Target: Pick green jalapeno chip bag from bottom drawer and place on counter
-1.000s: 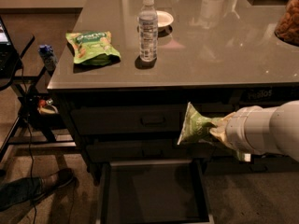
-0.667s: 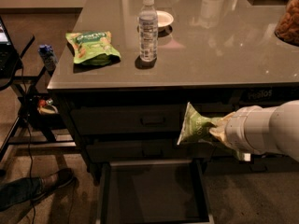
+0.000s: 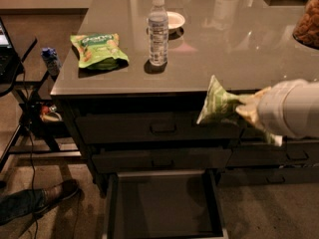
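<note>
The worktop (image 3: 239,49) fills the upper half of the view, a glossy grey-brown slab on a dark cabinet, with its front edge running just above the action. Below it, the bottom drawer (image 3: 164,205) stands pulled out toward the camera, and its flat dark inside shows nothing in it. The two upper drawers (image 3: 159,128) are shut, so nothing sticks out in the path upward.

The pale arm (image 3: 294,108) reaches in from the right at about the level of the worktop's edge. Its hand (image 3: 245,109) is clamped on the middle of the green jalapeno chip bag (image 3: 218,106). The bag fans out mostly to the left from that pinch, in the air in front of the cabinet face, well above the open drawer and just below the worktop's lip. Gripping the middle leaves both ends of the bag free, which I judge will let it lie flat when lowered.

By my reading the lift out of the drawer is done, and what remains is to raise the bag over the lip and carry it inward.

On the worktop a brighter green bag (image 3: 98,49) lies at the left, a water bottle (image 3: 158,31) stands upright near the middle, and a small dish (image 3: 174,20) sits just behind the bottle. The bare stretch right of the bottle looks the safest landing place, away from the easily tipped bottle
</note>
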